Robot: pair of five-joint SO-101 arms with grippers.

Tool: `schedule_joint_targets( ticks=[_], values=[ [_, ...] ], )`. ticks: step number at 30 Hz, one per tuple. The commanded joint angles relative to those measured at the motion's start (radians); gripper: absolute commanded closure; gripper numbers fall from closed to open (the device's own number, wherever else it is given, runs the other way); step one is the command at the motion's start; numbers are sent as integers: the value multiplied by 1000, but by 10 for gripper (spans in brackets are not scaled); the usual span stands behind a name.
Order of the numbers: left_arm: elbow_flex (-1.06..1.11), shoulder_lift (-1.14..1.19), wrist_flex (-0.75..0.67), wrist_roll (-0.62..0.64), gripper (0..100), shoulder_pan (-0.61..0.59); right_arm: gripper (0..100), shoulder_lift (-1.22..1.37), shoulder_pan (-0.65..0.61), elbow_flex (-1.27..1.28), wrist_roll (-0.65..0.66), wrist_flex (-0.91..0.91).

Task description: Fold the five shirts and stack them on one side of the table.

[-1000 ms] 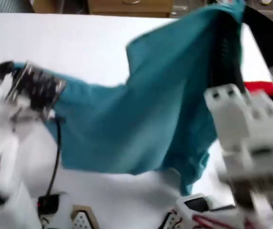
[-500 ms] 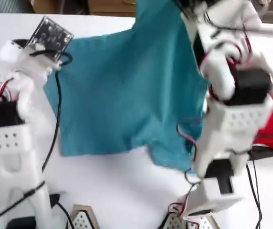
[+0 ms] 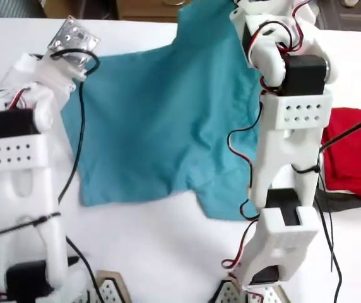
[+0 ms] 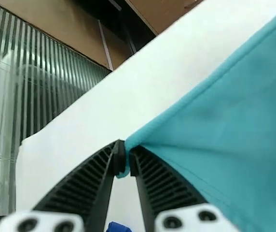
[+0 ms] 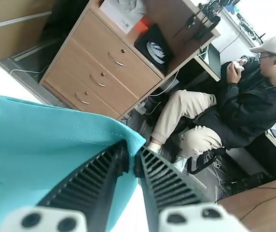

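Across the middle of the white bench lies the teal shirt. Most of it is flat, and both arms hold up its far edge. The left claw is pinched tight on one far corner of the cloth. The right claw is closed on the hem at the other far side, with cloth draped over its tips. A red shirt sits bunched on the bench beyond the right arm.

The teal shirt looks light, thin and limp. It will likely sag between the two holds and crease wherever it is let down, and it will not keep a shape on its own. Such small pinches could slip off a single layer. The safer places to hold are probably the hem, corners and seams, where the cloth is doubled, with the two holds kept well apart so the edge stays taut.
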Motion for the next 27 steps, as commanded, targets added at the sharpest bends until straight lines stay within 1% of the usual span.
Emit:
schedule_joint_targets(
  ticks=[1, 4, 8, 14, 16, 18, 21, 27],
  values=[
    [-88, 40, -57, 9, 980, 26, 978, -5, 22, -9, 9, -5],
    [-183, 91, -55, 9, 980, 71, 978, -5, 31, -9, 9, -15],
    [-249, 184, -63, 9, 980, 121, 978, -4, 53, -8, 9, -13],
    [-386, 365, -77, 9, 980, 123, 978, 58, 68, -6, 9, -35],
    [-433, 419, -58, 9, 980, 121, 978, 84, 67, -6, 8, -45],
    [-478, 460, 2, 9, 980, 120, 978, 96, 61, -2, 3, -38],
    [-515, 488, 109, 9, 980, 120, 978, 101, 61, -5, 8, 21],
    [-515, 489, 321, 2, 980, 124, 978, 99, 65, -6, 12, 216]
  ],
)
